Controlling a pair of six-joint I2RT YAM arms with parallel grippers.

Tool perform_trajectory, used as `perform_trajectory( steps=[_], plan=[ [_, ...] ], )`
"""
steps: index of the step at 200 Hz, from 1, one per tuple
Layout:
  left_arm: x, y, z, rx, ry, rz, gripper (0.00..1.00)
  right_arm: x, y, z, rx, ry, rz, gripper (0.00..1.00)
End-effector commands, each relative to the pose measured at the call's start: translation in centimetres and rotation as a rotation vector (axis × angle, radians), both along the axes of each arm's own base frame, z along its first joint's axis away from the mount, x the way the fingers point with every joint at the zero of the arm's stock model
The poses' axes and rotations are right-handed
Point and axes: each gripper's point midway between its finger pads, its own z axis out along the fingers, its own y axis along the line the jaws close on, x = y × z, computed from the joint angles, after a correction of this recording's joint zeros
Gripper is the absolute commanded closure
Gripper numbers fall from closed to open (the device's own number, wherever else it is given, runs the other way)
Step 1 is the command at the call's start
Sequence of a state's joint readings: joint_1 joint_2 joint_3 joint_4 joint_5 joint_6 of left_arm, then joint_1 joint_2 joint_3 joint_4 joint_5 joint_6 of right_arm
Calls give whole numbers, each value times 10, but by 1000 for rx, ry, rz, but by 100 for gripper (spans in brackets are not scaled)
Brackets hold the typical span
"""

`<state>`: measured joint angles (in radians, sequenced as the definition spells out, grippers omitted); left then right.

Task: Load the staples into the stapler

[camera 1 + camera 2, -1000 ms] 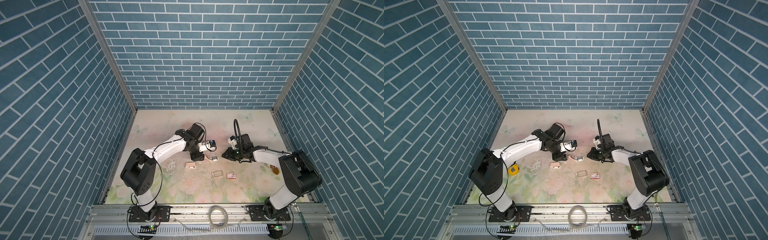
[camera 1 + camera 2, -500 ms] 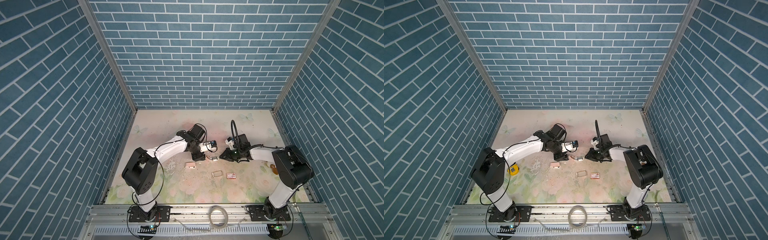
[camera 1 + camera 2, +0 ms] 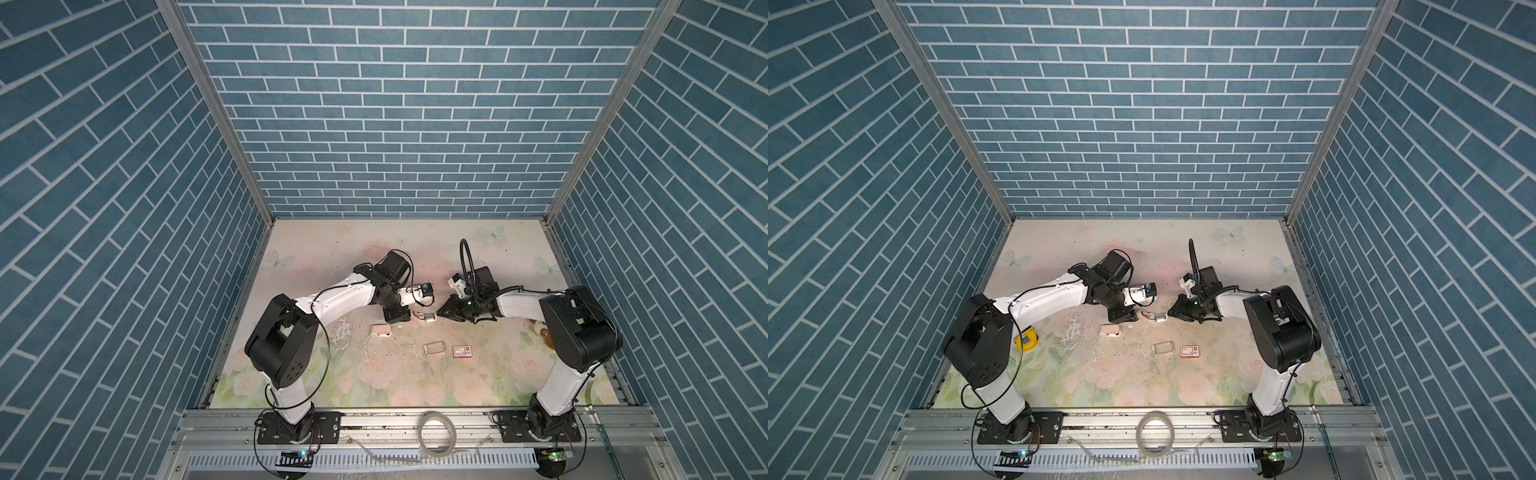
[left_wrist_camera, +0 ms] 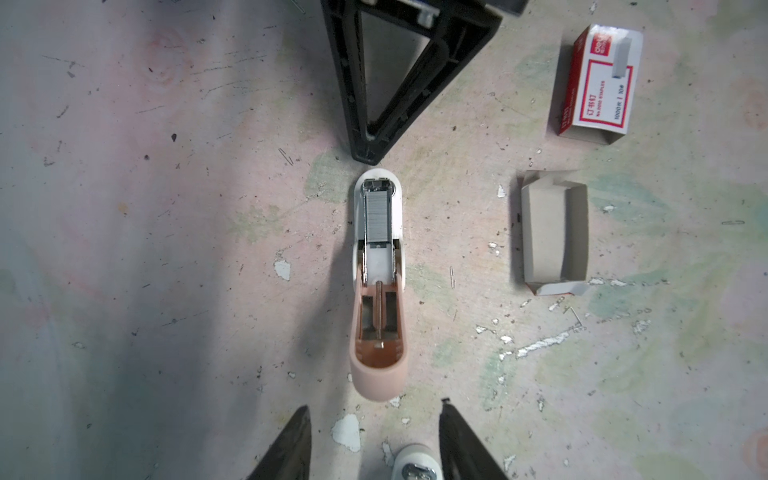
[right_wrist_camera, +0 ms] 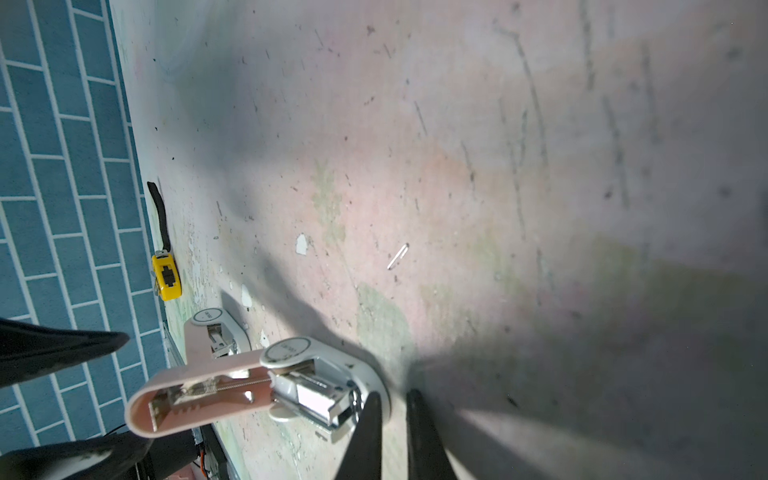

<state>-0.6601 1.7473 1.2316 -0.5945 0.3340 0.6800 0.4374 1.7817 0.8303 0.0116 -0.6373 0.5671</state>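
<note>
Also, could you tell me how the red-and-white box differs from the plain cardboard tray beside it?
The red-and-white box is printed; the cardboard tray is plain grey-brown. The box shows a closed face, while the tray is open-topped and looks empty. The tray lies nearer the stapler than the box does. Both lie flat on the table, apart from each other.

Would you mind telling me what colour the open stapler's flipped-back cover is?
Pale pink cover, brownish inside; clearest in the left wrist view.
</note>
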Motion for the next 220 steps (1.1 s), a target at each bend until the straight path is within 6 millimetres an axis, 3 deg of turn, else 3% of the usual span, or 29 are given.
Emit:
perform_trajectory(
  steps=[1, 162, 220],
  plan=[
    [-5, 0, -12, 25, 19, -26, 50, 0, 1, -2, -3, -10, 29, 85],
    [6, -18, -10, -3, 0, -49, 55, -10, -4, -15, -39, 26, 53, 88],
    [5, -18, -9, -6, 5, -54, 66, -9, -3, -15, -38, 27, 58, 88]
  ],
)
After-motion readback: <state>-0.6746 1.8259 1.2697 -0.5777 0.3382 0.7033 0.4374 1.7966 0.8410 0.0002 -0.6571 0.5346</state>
